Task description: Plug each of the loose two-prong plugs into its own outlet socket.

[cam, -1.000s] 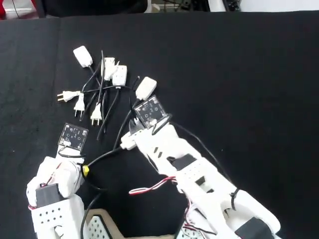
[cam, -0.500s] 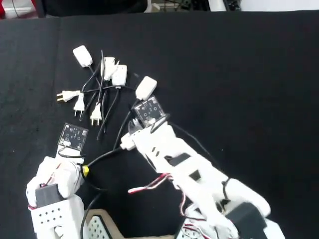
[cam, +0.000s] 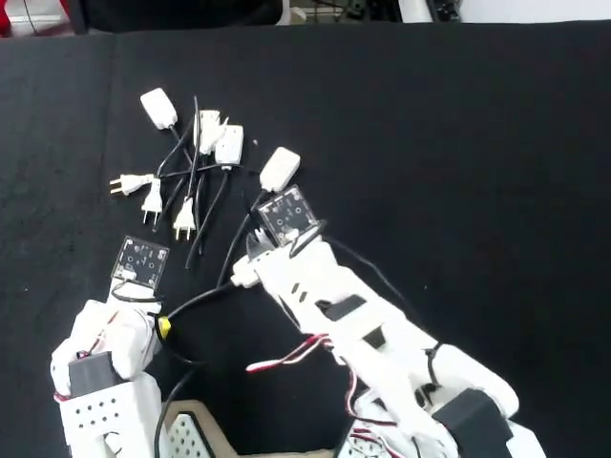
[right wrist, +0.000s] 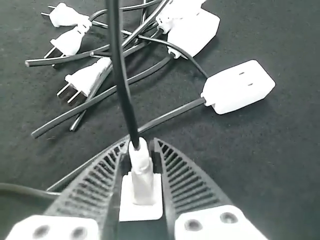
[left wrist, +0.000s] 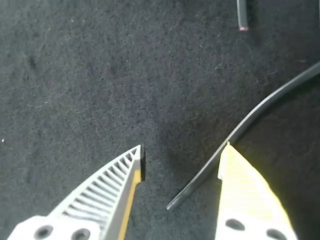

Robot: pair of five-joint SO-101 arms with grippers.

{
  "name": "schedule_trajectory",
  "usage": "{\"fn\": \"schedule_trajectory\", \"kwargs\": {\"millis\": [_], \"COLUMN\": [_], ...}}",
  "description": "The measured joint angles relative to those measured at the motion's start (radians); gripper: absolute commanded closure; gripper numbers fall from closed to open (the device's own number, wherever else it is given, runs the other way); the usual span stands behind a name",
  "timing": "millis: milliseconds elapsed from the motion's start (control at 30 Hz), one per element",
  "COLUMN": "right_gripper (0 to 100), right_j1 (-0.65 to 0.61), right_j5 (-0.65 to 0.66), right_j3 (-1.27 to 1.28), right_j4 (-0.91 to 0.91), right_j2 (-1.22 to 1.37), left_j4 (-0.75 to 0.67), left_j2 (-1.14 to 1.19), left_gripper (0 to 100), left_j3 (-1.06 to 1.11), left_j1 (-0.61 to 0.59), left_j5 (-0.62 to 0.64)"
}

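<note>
A tangle of white two-prong plugs (cam: 153,202) and white outlet sockets (cam: 218,134) on black cords lies at the table's back left. One socket (cam: 275,167) (right wrist: 237,86) lies apart, just beyond my right gripper (cam: 254,250). That gripper (right wrist: 141,150) is shut on a white cord end (right wrist: 141,182); its black cord runs away toward the pile. Whether it is a plug or a socket I cannot tell. Loose plugs (right wrist: 87,75) lie ahead of it. My left gripper (left wrist: 182,157) stands open low over the cloth, near the table's front left. A black cord (left wrist: 250,120) passes beside its yellow fingertip (left wrist: 230,160).
Black cloth covers the table (cam: 458,143). Another socket (cam: 158,107) lies at the pile's far corner. The left arm (cam: 115,334) sits at the front left. A cut cord end (left wrist: 242,15) lies beyond the left gripper. Servo wires (cam: 286,358) hang off the right arm.
The right arm's rear links have shifted and turned near the front edge, while its gripper has stayed almost in place with the cord end. The left arm has not moved.
</note>
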Motion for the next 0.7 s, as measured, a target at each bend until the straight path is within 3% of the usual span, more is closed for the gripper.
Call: {"fn": "schedule_trajectory", "kwargs": {"millis": [700], "right_gripper": [90.7], "right_j1": [0.0], "right_j5": [-0.002], "right_j3": [0.035], "right_j4": [-0.011], "right_j2": [0.015], "left_j4": [0.0], "left_j2": [0.0], "left_gripper": [75], "left_j3": [0.0], "left_j1": [0.0], "left_j5": [0.0]}}
